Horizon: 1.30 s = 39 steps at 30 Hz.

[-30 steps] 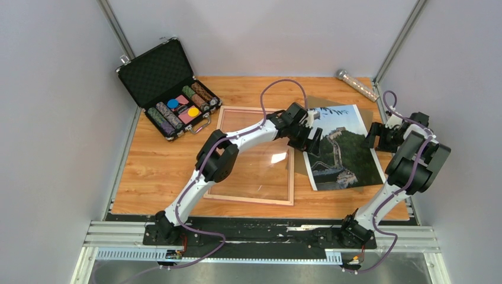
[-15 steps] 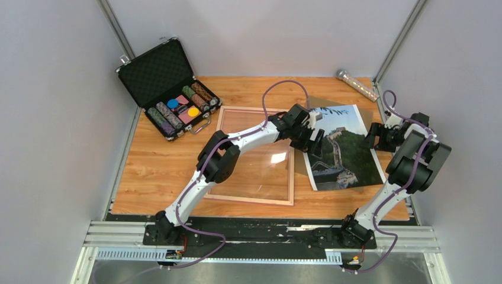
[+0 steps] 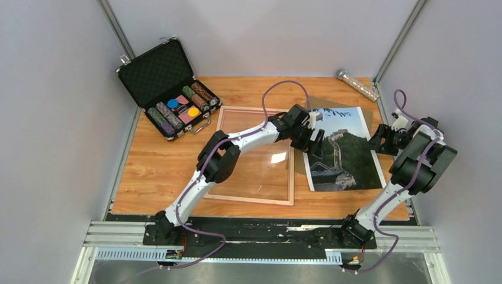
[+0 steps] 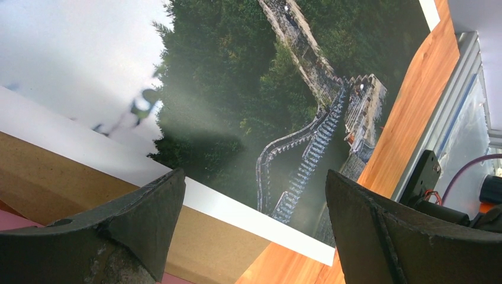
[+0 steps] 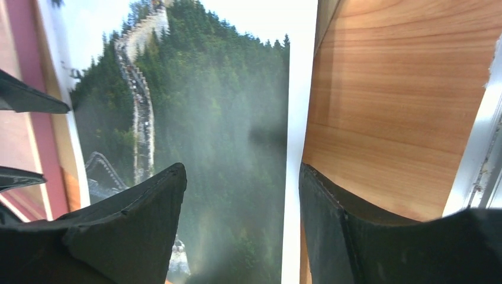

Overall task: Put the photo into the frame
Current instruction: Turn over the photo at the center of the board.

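Note:
The photo (image 3: 343,148) of the Great Wall lies flat on the table, right of the frame (image 3: 228,127), which lies with its clear pane up. My left gripper (image 3: 312,141) hangs wide open over the photo's left edge (image 4: 237,89), above the white border and the brown backing board (image 4: 77,177) beneath; the left gripper (image 4: 254,177) holds nothing. My right gripper (image 3: 379,139) is at the photo's right edge. In the right wrist view, the right gripper (image 5: 241,171) stands open, one finger over the photo (image 5: 219,118) and one over bare wood.
An open black case (image 3: 171,89) with poker chips sits at the back left. A metallic cylinder (image 3: 357,84) lies in the back right corner. The brown backing board (image 3: 322,102) pokes out behind the photo. The enclosure's grey walls stand close on both sides.
My right arm has shifted a little to the right and its jaws have narrowed somewhat. The photo's near end has turned slightly. The left arm has barely moved.

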### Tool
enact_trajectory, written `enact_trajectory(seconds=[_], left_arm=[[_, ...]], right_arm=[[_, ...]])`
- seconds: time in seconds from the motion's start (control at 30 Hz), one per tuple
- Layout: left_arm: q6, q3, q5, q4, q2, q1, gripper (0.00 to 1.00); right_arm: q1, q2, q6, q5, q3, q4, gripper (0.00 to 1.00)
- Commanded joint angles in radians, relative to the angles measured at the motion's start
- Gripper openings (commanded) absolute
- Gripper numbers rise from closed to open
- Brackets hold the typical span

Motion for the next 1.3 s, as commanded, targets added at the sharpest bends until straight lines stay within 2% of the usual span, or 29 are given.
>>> enact_trajectory(seconds=[0.0, 0.5, 0.73, 0.87, 0.93, 1.07, 1.27], left_arm=[[0.002, -0.034, -0.006, -0.036, 0.06, -0.029, 0.96], [0.008, -0.032, -0.009, -0.037, 0.067, -0.031, 0.96], [0.016, -0.028, -0.01, -0.039, 0.065, -0.031, 0.96], [0.016, -0.028, -0.01, -0.039, 0.062, -0.032, 0.96], [0.018, -0.029, -0.011, -0.041, 0.059, -0.031, 0.96], [0.021, -0.018, -0.014, -0.045, 0.05, -0.032, 0.96], [0.027, 0.003, -0.017, -0.06, 0.023, -0.032, 0.97]], right_arm=[[-0.008, -0.003, -0.034, -0.127, 0.051, -0.126, 0.67], [-0.014, 0.024, -0.105, -0.136, 0.059, -0.178, 0.63], [-0.014, 0.052, -0.122, -0.2, 0.048, -0.205, 0.55], [-0.012, 0.056, -0.115, -0.22, 0.042, -0.206, 0.47], [-0.012, 0.04, -0.112, -0.226, 0.037, -0.206, 0.4], [-0.012, -0.024, -0.096, -0.236, 0.035, -0.206, 0.26], [-0.01, -0.136, -0.042, -0.231, 0.039, -0.199, 0.11]])
